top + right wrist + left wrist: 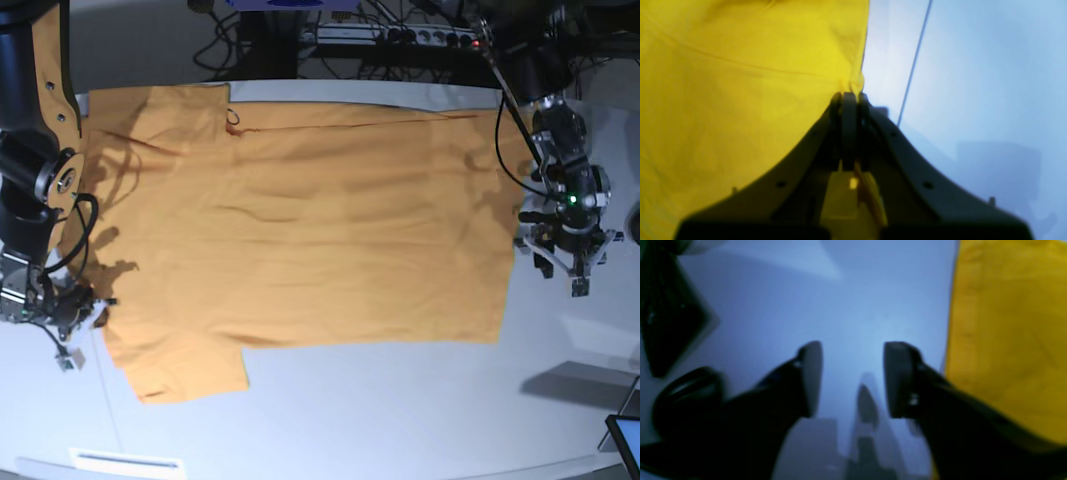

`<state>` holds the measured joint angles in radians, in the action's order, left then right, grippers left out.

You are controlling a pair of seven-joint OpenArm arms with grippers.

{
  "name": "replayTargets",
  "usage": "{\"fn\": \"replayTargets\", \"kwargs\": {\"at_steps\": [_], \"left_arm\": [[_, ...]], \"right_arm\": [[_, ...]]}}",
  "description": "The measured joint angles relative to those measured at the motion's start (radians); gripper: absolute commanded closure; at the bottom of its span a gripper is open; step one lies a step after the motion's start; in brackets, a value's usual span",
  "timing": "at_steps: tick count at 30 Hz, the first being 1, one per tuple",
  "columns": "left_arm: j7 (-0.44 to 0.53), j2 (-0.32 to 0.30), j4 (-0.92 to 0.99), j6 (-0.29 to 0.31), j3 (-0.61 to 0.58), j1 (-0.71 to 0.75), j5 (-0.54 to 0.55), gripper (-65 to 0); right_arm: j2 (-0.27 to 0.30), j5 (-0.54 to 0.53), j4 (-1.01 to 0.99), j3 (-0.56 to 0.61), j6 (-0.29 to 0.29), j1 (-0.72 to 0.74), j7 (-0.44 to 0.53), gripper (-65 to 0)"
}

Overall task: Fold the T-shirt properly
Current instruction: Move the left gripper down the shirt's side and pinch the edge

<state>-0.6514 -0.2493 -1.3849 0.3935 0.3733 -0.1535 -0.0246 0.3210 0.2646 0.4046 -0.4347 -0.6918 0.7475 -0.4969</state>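
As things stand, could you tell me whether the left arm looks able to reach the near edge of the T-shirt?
Probably yes: the left gripper hangs open over bare table, with the T-shirt edge just beside it and nothing between them.

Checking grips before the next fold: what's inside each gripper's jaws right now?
The right gripper is shut on the T-shirt edge; how many layers it pinches is hidden. The left gripper stands open beside the shirt with only bare table between its jaws.
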Motion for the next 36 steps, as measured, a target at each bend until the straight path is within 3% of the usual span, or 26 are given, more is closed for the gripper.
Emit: {"fn": "replayTargets", "kwargs": {"at_steps": [2, 5, 9, 12, 15, 31, 36], "left_arm": [[-0.032, -0.005, 0.046, 0.048, 0.012, -0.032, 0.054, -33.6], [-0.087, -0.024, 0.109, 0.061, 0.076, -0.083, 0.150, -33.6], [-0.090, -0.122, 0.202, 0.077, 0.099, -0.133, 0.266, -33.8], [-0.089, -0.156, 0.259, 0.090, 0.099, -0.164, 0.326, -33.6], [-0.093, -0.166, 0.293, 0.141, 0.095, -0.175, 0.343, -33.4], [-0.093, -0.167, 0.294, 0.143, 0.090, -0.178, 0.337, -33.9], [-0.091, -0.176, 0.361, 0.143, -0.055, -0.249, 0.336, -34.1]], "right_arm": [[-0.001, -0.001, 0.000, 0.000, 0.000, 0.000, 0.001, -0.3], [0.000, -0.003, 0.000, 0.000, 0.000, -0.002, 0.002, -0.3], [0.000, -0.004, 0.000, 0.000, 0.000, -0.008, 0.010, -0.3], [0.000, -0.004, 0.001, 0.000, 0.000, -0.009, 0.011, -0.3], [0.000, -0.005, 0.001, 0.000, 0.000, -0.009, 0.011, -0.3], [0.000, -0.005, 0.001, 0.000, 0.000, -0.009, 0.011, -0.3], [0.001, -0.005, 0.001, 0.000, 0.000, -0.011, 0.014, -0.3]]}}
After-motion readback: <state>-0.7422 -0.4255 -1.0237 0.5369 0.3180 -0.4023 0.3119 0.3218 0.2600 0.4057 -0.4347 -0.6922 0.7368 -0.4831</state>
